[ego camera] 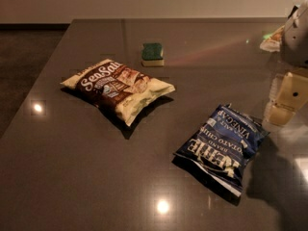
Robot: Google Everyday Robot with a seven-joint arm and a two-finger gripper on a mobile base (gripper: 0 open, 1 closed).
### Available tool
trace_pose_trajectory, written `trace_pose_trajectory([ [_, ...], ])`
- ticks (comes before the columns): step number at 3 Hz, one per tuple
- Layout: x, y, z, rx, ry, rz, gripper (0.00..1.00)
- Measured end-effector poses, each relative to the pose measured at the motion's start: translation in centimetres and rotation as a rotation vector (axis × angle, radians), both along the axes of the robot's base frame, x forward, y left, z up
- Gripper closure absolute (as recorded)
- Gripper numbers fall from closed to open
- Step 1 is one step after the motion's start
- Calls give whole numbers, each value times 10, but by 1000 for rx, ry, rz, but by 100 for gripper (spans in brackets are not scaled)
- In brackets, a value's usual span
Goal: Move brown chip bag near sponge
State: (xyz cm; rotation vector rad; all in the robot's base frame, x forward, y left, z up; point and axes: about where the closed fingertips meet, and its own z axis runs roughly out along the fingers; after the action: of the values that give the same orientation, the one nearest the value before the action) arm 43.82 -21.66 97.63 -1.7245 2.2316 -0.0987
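The brown chip bag (117, 88) lies flat on the dark table, left of centre, cream-edged with a brown panel and white "Sea Salt" script. The sponge (153, 54) sits behind it toward the back, green top over a pale yellow layer, a short gap from the bag's far end. My gripper (287, 99) hangs at the right edge of the view, cream-coloured, well to the right of the brown bag and not touching any object.
A dark blue Kettle chip bag (220, 146) lies at the front right, just below the gripper. A small pale packet (272, 39) sits at the back right. The table (72, 177) has its left edge running diagonally along the dark floor.
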Motion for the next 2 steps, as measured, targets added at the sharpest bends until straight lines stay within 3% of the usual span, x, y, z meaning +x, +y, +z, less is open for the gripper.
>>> trace_pose_trajectory([
  [1,0,0,0,0,0,0,0],
  [2,17,6,-3,20,9,-38,0],
])
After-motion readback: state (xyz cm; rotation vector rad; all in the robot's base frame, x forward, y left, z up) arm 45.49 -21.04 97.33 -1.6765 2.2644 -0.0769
